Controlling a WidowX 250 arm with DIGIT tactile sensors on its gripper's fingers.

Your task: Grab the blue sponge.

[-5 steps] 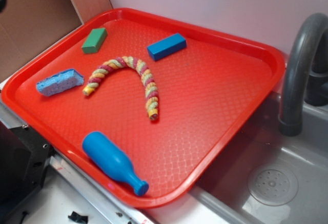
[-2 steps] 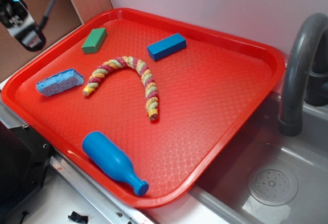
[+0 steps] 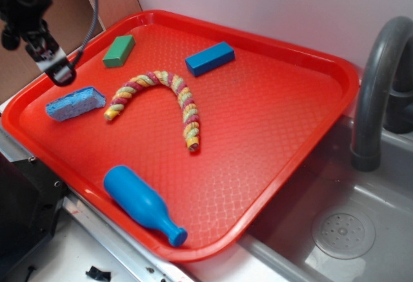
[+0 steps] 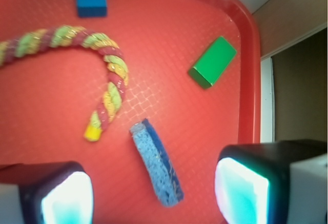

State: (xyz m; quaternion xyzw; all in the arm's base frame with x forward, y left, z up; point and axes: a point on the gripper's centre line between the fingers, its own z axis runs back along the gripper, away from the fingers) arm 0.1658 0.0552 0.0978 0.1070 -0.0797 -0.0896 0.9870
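**Approach to the blue sponge: gripper spread, nothing grasped**

The gripper (image 3: 57,69) is hanging above the tray's left rim with its jaws spread wide and holding nothing; in the wrist view the two finger pads (image 4: 66,198) are sitting at the lower corners, well apart. The blue sponge (image 3: 75,103) is lying on the red tray (image 3: 271,133) near its left edge, just beside the yellow tip of the twisted rope (image 3: 164,98), apart from it. In the wrist view the sponge (image 4: 156,162) is showing between the pads, resting at a slant.

Judgement on the step in hand: the descent is wanting a small wrist turn so the pads are closing across the sponge's narrow sides, not along its length. The centre line is already falling near the sponge. Going low, close to the tray floor, should be giving a fuller bite on soft material. Care is advised that the rope end is not being caught by the nearer finger.

The green block (image 3: 119,50), the blue block (image 3: 210,58) and the blue bottle toy (image 3: 142,204) are lying well clear.

Markings: no brand, label or legible writing is showing on any item.
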